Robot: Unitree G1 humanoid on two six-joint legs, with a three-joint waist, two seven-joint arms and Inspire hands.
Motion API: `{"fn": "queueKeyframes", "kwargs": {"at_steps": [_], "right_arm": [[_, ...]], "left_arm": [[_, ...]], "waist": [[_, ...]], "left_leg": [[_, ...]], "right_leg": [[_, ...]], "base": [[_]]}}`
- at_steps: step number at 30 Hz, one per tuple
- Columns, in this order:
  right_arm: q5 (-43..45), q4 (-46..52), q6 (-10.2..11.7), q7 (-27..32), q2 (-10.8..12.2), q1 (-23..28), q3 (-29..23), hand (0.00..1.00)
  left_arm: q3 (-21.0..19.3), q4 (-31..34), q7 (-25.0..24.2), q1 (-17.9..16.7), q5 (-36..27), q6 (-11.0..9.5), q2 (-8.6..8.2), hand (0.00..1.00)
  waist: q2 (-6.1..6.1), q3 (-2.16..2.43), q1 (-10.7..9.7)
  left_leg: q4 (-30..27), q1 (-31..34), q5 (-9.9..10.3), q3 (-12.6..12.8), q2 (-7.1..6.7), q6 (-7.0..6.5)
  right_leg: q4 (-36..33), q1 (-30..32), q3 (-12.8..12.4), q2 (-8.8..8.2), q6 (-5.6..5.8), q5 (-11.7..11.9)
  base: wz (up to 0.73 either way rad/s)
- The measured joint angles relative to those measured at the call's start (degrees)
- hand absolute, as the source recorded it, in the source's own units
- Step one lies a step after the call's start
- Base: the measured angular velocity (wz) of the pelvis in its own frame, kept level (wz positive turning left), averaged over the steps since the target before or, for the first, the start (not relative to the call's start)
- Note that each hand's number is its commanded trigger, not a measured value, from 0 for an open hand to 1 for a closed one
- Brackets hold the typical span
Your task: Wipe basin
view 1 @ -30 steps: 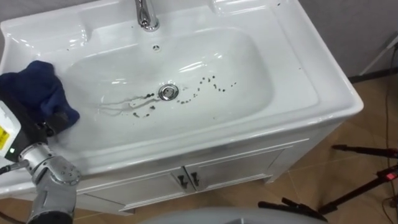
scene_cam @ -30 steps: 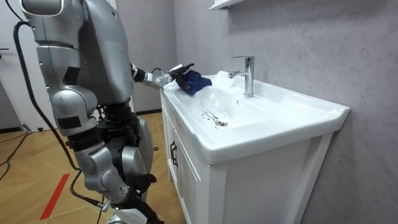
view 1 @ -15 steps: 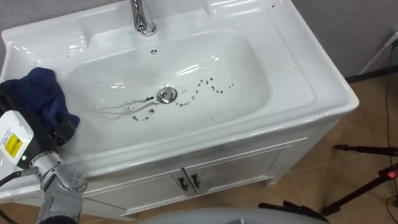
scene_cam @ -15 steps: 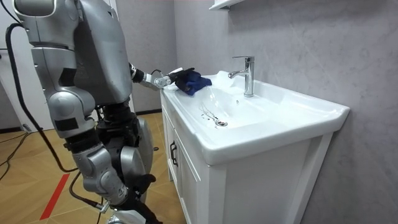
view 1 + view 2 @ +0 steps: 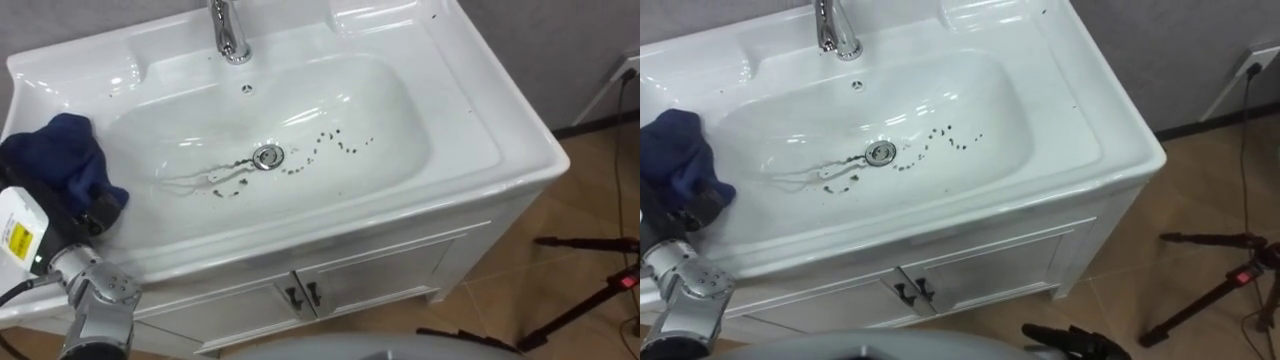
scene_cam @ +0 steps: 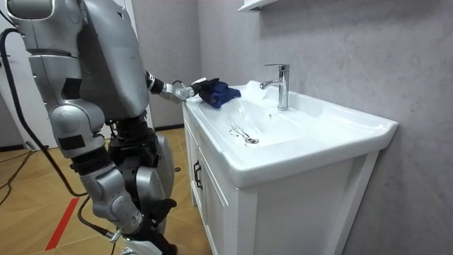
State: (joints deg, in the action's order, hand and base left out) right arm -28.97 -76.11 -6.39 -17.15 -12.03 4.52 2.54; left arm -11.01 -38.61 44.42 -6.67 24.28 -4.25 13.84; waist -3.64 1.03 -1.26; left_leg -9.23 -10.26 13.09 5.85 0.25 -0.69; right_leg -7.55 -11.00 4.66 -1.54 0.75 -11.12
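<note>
The blue cloth (image 5: 60, 165) is a bunched lump. Its longer side runs forward from the left hand (image 5: 88, 214), whose fingers clutch its near end on the left rim of the basin (image 5: 420, 150). The basin stretches rightward from the hand, with dark specks (image 5: 335, 140) around its drain (image 5: 266, 156). The faucet (image 5: 230, 30) stands ahead and to the right.

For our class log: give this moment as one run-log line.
left hand: grips blue cloth | cloth: at left rim of basin | dark specks: near drain
</note>
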Motion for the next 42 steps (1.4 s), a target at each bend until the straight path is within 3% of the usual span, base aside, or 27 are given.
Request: {"fn": "queueKeyframes", "kwargs": {"at_steps": [2, 3, 14, 18, 34, 42], "right_arm": [[0.27, -0.04, -0.01, -0.05, -0.09, 0.01, -0.04, 0.00], [0.55, -0.06, -0.01, -0.08, -0.08, 0.09, -0.50, 0.00], [2.29, 0.59, -0.67, -0.09, 0.06, 0.26, -1.69, 0.00], [2.29, 0.50, -0.67, -0.18, 0.05, 0.27, -1.70, 0.00], [2.19, 0.56, -0.65, -0.54, 0.01, 0.71, -2.60, 0.00], [2.35, 0.45, 0.85, -0.52, -0.02, 0.67, -1.52, 0.00]], "left_arm": [[-0.02, -0.50, -0.01, 0.01, 0.01, -0.02, 0.02, 0.85], [-0.03, -0.61, -0.01, 0.01, 0.01, -0.02, 0.02, 1.00], [-0.20, -1.85, 2.33, -0.12, 0.00, -0.32, -0.01, 1.00], [-2.29, -2.14, 2.47, -0.17, -0.03, -0.33, 0.17, 1.00], [-2.62, -2.15, 2.30, -0.33, -1.17, -0.32, 0.38, 1.00], [-2.70, -2.26, 2.28, 1.00, -1.11, -0.38, 0.18, 1.00]], "waist": [[-0.07, 0.06, -0.02], [-0.07, 0.06, -0.04], [0.48, 0.42, -0.01], [0.61, 0.50, 0.04], [0.65, 0.56, 0.00], [0.72, 0.51, 0.14]], "left_leg": [[0.13, -0.36, -0.01, 0.00, 0.00, 0.01], [0.12, -0.41, -0.05, 0.00, 0.00, 0.07], [0.56, -1.42, -0.13, 0.10, 0.00, 0.17], [0.56, -1.41, -0.13, 0.05, -0.01, 0.17], [0.54, -1.53, -0.13, 0.04, -0.03, 0.17], [0.48, -1.18, -0.13, -0.72, -0.14, 0.17]], "right_leg": [[-0.05, -0.25, -0.04, 0.00, -0.05, -0.07], [-0.07, -0.30, -0.06, 0.01, -0.05, -0.07], [-0.10, -1.36, -0.06, 0.00, -0.14, -0.21], [-0.10, -1.35, -0.06, -0.01, -0.14, -0.21], [-0.05, -1.66, 0.12, -0.03, -0.13, -0.21], [0.39, -1.74, 0.27, -0.02, -0.10, -0.25]], "base": [[0.00], [0.00], [0.00], [0.00], [0.00], [0.02]]}}
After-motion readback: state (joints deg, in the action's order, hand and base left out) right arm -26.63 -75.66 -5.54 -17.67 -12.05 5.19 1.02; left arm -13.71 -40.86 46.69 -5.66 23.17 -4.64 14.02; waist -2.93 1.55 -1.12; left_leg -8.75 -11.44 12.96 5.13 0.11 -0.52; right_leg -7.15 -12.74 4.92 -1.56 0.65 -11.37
